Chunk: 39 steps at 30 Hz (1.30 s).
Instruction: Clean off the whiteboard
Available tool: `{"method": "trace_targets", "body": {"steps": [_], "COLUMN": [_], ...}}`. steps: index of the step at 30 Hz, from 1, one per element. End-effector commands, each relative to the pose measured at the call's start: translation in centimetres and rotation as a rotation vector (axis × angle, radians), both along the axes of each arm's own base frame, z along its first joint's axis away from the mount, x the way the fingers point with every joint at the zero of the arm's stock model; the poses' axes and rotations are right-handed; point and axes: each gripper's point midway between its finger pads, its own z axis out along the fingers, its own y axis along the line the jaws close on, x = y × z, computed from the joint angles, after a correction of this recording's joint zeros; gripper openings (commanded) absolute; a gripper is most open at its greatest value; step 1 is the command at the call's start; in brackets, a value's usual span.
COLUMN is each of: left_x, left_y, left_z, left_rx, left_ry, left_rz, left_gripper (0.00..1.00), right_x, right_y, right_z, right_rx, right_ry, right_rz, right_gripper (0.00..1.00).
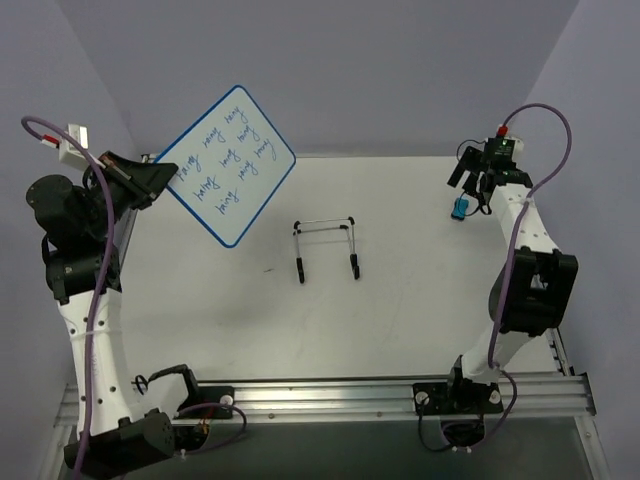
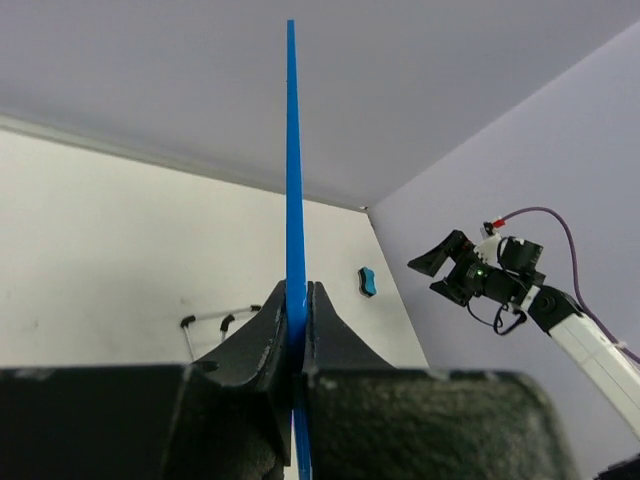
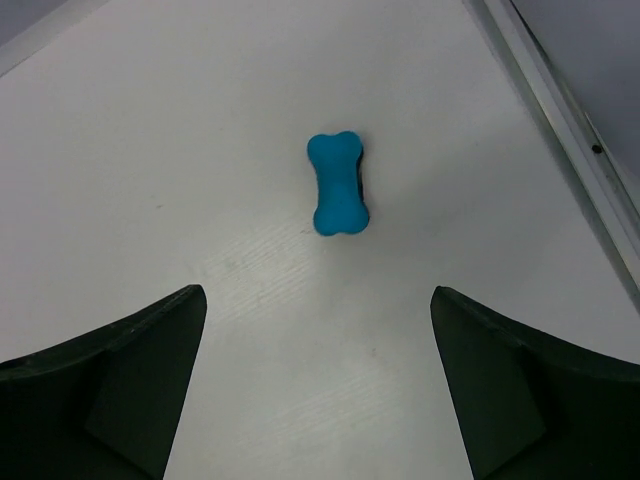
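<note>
The whiteboard (image 1: 228,165) is held off the table (image 1: 400,310), tilted, at about 10 o'clock from the black wire stand (image 1: 326,245) in the top view. Its face is covered in rows of blue handwriting, and no part looks wiped. The left gripper (image 1: 150,178) pinches it at its 9 o'clock corner. In the left wrist view the fingers are pressed together on the blue frame, with the board edge-on. The small blue eraser (image 3: 337,184) lies on the table between 2 and 3 o'clock from the stand. The right gripper (image 3: 317,295) hovers over it with its jaws spread wide and touches nothing. By my reading no erasing has begun: the eraser must be picked up, carried to the board and rubbed across every row.
</note>
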Motion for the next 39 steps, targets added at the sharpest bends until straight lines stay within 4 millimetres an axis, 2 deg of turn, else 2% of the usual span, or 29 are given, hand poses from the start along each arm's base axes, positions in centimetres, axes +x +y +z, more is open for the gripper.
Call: {"method": "trace_targets", "body": {"steps": [1,2,3,4,5,7,8,10,11,14,17,21,27,32,39], "left_x": [-2.6,-3.0,-3.4,-4.2,-4.4,-5.4,-5.5,-6.2,-6.4,-6.4,-6.3,-6.1,-6.3,-6.6,-6.8], "left_y": [1.4,1.5,1.6,1.9,2.0,2.1,2.6,3.0,3.4,3.5,3.5,3.4,2.7,2.0,1.7], "left_z": [-2.2,-2.7,-3.2,-3.9,-4.2,-4.6,-4.6,-5.0,-4.9,-5.5,-6.1,-7.2,-7.4,-7.3,-7.3], "left_rx": [-0.001,0.003,0.011,0.012,0.021,0.032,0.05,0.07,0.09,0.116,0.133,0.15,0.171,0.197,0.208], "left_ry": [0.056,0.062,0.066,0.088,0.09,0.093,0.089,0.112,0.108,0.131,0.143,0.16,0.146,0.134,0.122], "left_rz": [0.139,0.153,0.167,0.197,0.206,0.234,0.261,0.297,0.319,0.323,0.316,0.306,0.265,0.24,0.222], "left_gripper": [0.02,0.02,0.02,0.02,0.02,0.02,0.02,0.02,0.02,0.02,0.02,0.02,0.02,0.02,0.02], "right_x": [1.2,1.8,2.9,3.0,3.5,4.5,4.8,5.4,5.4,5.7,6.0,6.1,6.5,6.9,7.9], "right_y": [-4.8,-5.3,-5.9,-6.4,-6.8,-6.7,-6.7,-6.3,-6.2,-5.2,-3.9,-3.5,-3.1,-2.9,-0.9], "right_z": [-1.8,-4.3,-3.5,-4.5,-6.5,-7.1,-8.5,-9.4,-10.6,-12.9,-14.0,-13.8,-13.4,-12.2,-12.1], "right_rx": [-0.087,-0.083,-0.093,-0.1,-0.104,-0.099,-0.095,-0.075,-0.06,-0.019,0.029,0.01,0.012,-0.008,0.008], "right_ry": [0.081,0.135,0.119,0.157,0.201,0.213,0.243,0.244,0.263,0.287,0.279,0.263,0.243,0.214,0.183], "right_rz": [-0.072,-0.07,-0.084,-0.098,-0.101,-0.073,-0.06,-0.028,-0.011,0.058,0.116,0.129,0.14,0.12,0.089], "right_gripper": [0.91,0.91,0.92,0.92,0.93,0.93,0.93,0.93,0.91,0.83,0.77,0.75,0.71,0.7,0.67]}}
